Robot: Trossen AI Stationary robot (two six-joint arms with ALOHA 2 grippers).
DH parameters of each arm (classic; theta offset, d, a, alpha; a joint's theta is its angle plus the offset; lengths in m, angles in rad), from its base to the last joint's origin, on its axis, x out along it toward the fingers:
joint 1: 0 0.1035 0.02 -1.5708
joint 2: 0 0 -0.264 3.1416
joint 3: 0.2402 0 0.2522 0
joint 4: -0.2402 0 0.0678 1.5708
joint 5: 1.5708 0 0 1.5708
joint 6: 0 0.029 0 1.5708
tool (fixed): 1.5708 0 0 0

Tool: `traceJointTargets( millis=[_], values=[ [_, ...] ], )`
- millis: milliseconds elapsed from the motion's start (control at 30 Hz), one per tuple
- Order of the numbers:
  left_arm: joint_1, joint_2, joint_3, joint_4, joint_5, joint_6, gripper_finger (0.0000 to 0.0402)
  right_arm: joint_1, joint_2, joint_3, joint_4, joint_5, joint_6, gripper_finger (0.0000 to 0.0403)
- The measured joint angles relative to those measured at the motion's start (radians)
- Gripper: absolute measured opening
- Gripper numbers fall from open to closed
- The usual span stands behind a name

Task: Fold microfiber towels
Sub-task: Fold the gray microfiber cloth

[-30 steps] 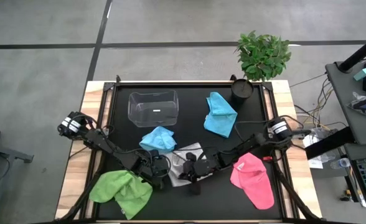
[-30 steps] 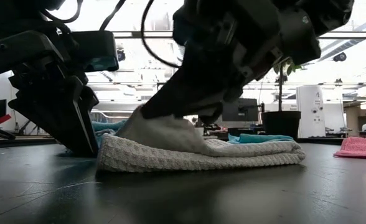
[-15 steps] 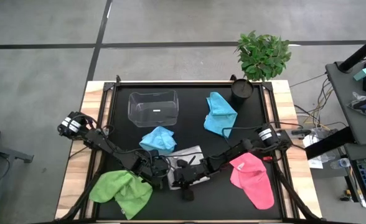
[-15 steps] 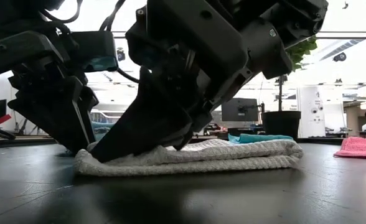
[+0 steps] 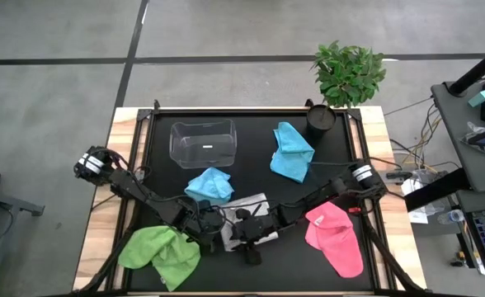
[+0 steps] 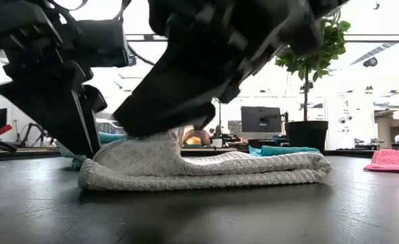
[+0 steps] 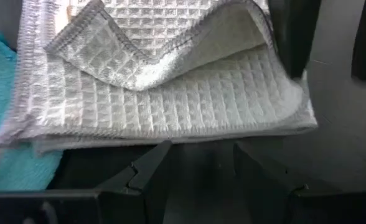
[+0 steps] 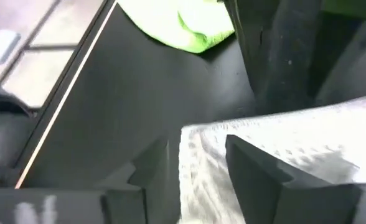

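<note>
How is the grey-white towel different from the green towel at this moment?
The grey-white towel lies folded over in flat layers in the middle of the front of the table; the green towel lies crumpled at the front left corner. Both pincers, the left pincer and the right pincer, are at the grey-white towel with fingers apart; none is at the green towel. Both are small cloths lying on the black table.

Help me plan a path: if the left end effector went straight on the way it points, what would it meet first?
Most likely the grey-white towel: it lies folded just ahead of the left end effector, whose fingers stand apart.
</note>
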Motion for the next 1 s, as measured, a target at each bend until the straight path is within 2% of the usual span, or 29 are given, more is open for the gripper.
traceJointTargets(
  millis=[200,467,600,767,900,1000],
  values=[
    [0.000,-0.051,0.025,-0.099,0.028,-0.001,0.0157,0.019,-0.119,-0.020,-0.167,0.036,-0.050,0.0171],
    [-0.001,-0.093,0.026,-0.010,-0.025,-0.001,0.0157,0.079,-0.324,-0.222,-0.220,0.317,-0.075,0.0153],
    [0.016,-0.083,0.026,0.075,-0.116,0.005,0.0157,0.080,-0.405,-0.359,-0.140,0.399,-0.045,0.0139],
    [0.049,-0.076,0.026,0.076,-0.189,0.059,0.0156,0.071,-0.457,-0.519,0.096,0.402,-0.046,0.0120],
    [0.090,-0.075,0.027,0.092,-0.211,0.137,0.0143,0.061,-0.464,-0.602,0.249,0.402,-0.059,0.0109],
    [0.119,-0.075,0.030,0.093,-0.212,0.215,0.0129,0.053,-0.464,-0.632,0.298,0.402,-0.078,0.0102]
  ],
)
